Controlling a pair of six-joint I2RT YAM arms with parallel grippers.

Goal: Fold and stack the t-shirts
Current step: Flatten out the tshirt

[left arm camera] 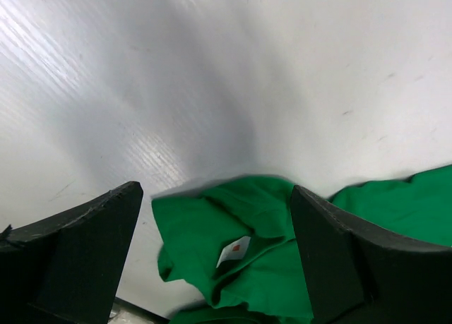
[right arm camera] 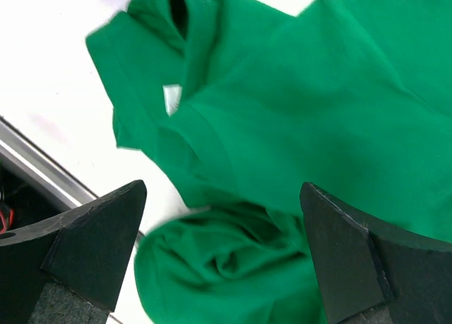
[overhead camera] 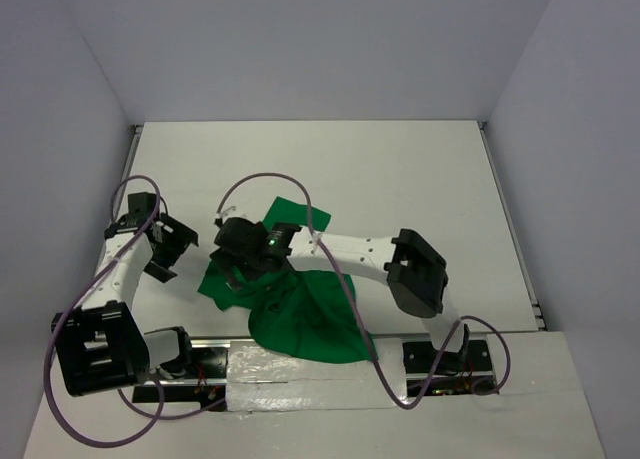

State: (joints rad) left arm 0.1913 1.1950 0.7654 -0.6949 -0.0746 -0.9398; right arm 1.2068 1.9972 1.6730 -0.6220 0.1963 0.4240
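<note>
The bright green t-shirt (overhead camera: 305, 319) lies crumpled near the table's front edge, part of it hanging over the edge. It also shows in the left wrist view (left arm camera: 240, 246) with its white neck label (left arm camera: 234, 250), and in the right wrist view (right arm camera: 282, 147). My right gripper (overhead camera: 238, 262) hovers over the shirt's left part, jaws wide open and empty, with bunched cloth below it (right arm camera: 226, 260). My left gripper (overhead camera: 178, 244) is open and empty, left of the shirt, pointing toward its collar.
The white table (overhead camera: 400, 179) stretches behind the shirt, with grey walls around it. A metal rail (overhead camera: 220, 354) runs along the front edge, with the arm bases and purple cables (overhead camera: 420, 389) there.
</note>
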